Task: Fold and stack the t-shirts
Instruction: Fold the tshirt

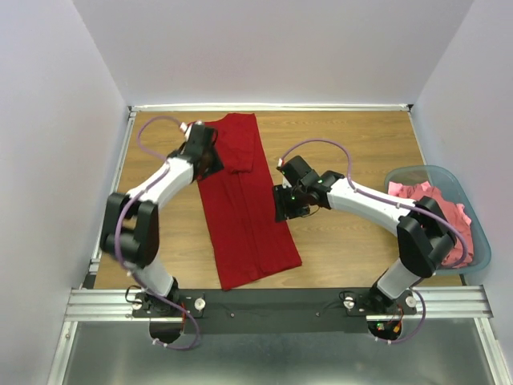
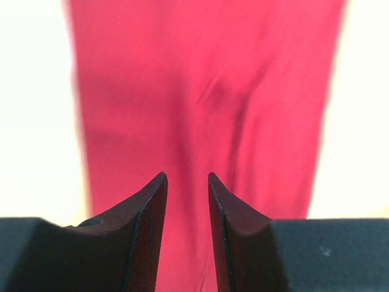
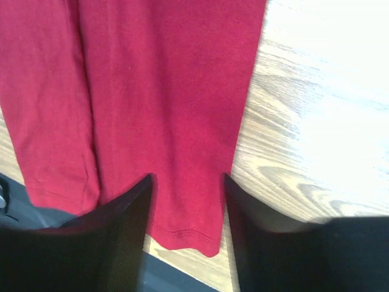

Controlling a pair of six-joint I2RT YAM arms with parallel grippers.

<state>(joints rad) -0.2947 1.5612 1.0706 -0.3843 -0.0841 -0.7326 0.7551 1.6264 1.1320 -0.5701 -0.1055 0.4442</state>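
Observation:
The dark red t-shirt lies flat on the wooden table as a long strip folded lengthwise, running from the back towards the front edge. My left gripper is open and empty, low over the shirt's upper left part; red cloth shows through the narrow gap of the gripper. My right gripper is open and empty above the shirt's right edge; the right wrist view shows the gripper over the shirt near its hem corner. Salmon-pink t-shirts lie bunched in the basket.
The grey-blue plastic basket stands at the table's right edge. White walls close in the back and both sides. A black rail runs along the front edge. Bare wood lies between the red shirt and the basket.

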